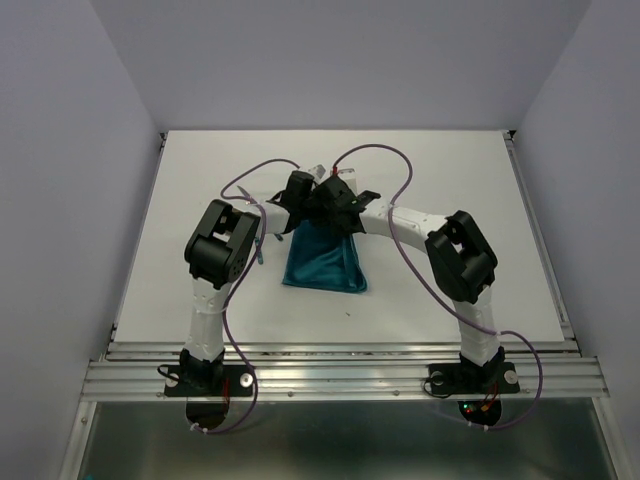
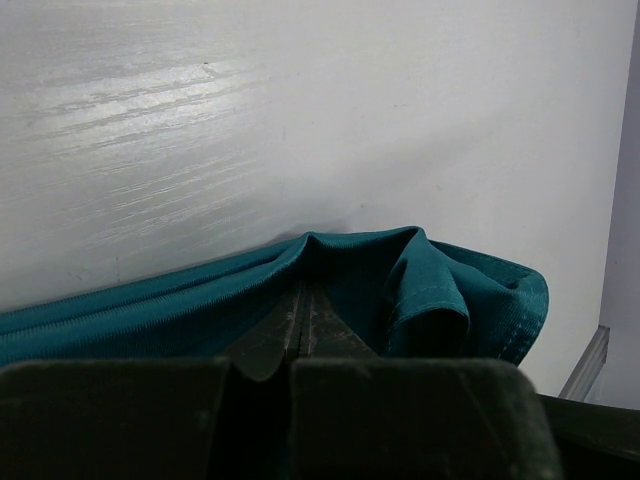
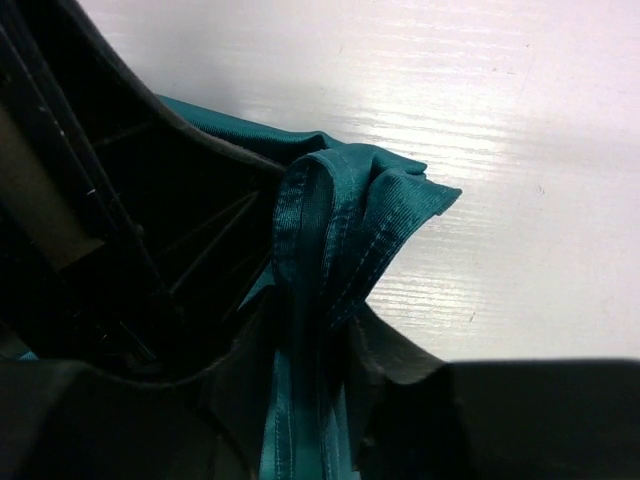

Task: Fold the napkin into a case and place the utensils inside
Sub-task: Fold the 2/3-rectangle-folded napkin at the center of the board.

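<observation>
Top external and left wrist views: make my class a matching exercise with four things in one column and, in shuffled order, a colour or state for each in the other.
Things:
1. napkin
2. table
3. cable
4. left gripper

Colour or state:
A. white
B. shut on a fold of cloth
C. teal-green
D. purple

Pairs: 1-C, 2-A, 3-D, 4-B.

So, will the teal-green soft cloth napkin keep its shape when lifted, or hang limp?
Probably limp: the teal-green cloth napkin bunches into folds at the right gripper and drapes around the shut left gripper. Likely light: the fabric looks thin.
</observation>
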`<state>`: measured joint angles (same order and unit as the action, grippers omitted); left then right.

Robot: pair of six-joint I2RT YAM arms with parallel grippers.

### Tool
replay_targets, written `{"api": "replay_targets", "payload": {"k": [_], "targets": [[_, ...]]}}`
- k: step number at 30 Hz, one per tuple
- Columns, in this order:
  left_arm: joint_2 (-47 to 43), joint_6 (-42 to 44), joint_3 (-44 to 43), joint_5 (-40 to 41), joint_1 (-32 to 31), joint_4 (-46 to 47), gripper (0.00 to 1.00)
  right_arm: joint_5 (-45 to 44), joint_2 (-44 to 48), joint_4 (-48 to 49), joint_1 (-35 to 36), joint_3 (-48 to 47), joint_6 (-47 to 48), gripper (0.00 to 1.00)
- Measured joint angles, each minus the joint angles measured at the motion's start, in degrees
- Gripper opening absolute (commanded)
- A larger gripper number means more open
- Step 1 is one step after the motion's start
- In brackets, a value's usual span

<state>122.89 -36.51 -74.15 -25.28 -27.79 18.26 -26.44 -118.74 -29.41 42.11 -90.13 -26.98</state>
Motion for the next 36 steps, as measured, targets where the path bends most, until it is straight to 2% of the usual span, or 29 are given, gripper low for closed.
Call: {"api": "replay_targets", "payload": {"k": [3,9,13,16,17,20,36], "targets": [[-0.4,-0.5,0.9,0.5,-0.1,1.0,0.0,-1.0,0.0,0.1,0.1,0.0,-0.6,0.31],[-2.7,-3.1,5.2,2.1,-0.5,3.5,0.0,-2.3,0.0,-0.1,0.4,0.0,-1.8,0.38],[-4.5,-5.3,8.6,2.9,-0.5,5.4,0.0,-3.1,0.0,-0.1,0.4,0.0,-2.7,0.39],[-5.2,-6.2,9.7,3.3,-0.5,5.8,0.0,-4.1,0.0,-0.2,0.4,0.0,-3.3,0.31],[-5.3,-6.4,9.8,3.5,-0.5,5.8,0.0,-4.4,0.0,-0.2,0.4,0.0,-3.5,0.23],[-5.3,-6.9,9.9,3.5,-0.5,5.8,0.0,-4.9,0.0,-0.2,0.4,-0.2,-4.0,0.14],[-5.9,-7.3,9.9,4.2,-0.5,4.5,0.0,-4.0,-2.1,-0.1,0.4,-1.3,-4.7,0.07]]}}
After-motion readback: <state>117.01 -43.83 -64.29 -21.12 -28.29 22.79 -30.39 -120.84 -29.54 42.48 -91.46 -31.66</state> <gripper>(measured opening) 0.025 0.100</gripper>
